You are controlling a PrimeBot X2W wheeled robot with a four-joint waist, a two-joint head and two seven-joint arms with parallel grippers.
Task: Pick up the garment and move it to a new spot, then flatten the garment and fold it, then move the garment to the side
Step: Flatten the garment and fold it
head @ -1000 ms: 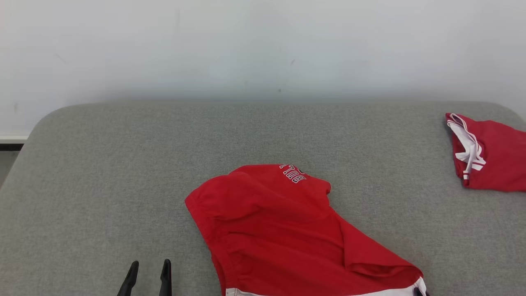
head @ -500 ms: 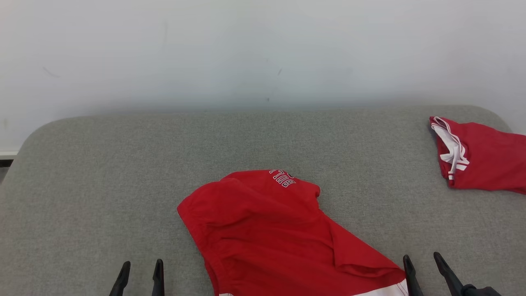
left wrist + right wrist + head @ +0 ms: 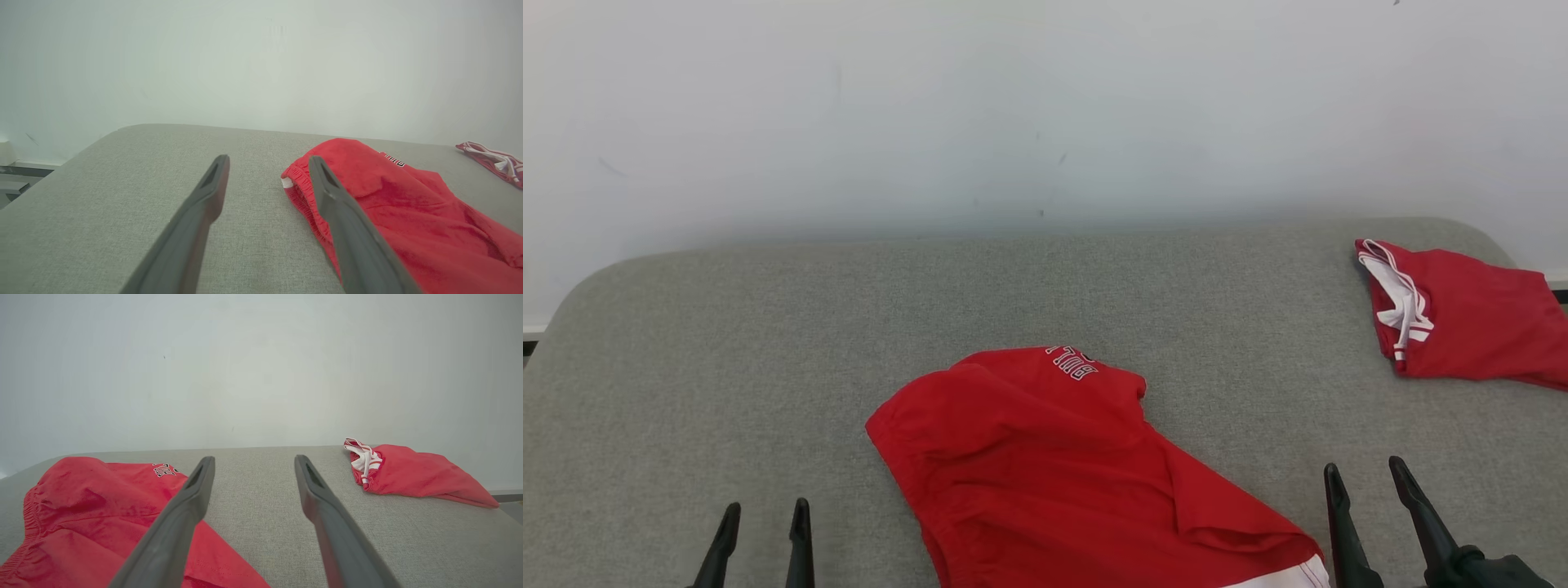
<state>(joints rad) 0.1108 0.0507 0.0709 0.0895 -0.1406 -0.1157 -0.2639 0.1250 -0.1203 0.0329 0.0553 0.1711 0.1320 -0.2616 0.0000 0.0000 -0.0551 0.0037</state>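
Garment (image 3: 1054, 465) lies between both low, parted jaws.

The garment (image 3: 1045, 465) at six o'clock is showing soft matt red cloth, the padded surface (image 3: 727, 343) rough grey woven fabric.

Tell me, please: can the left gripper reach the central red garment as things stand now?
Probably yes. The left gripper stands open just beside the gathered edge of the central red garment. Between them there is bare grey cushion, and nothing lies in the way.
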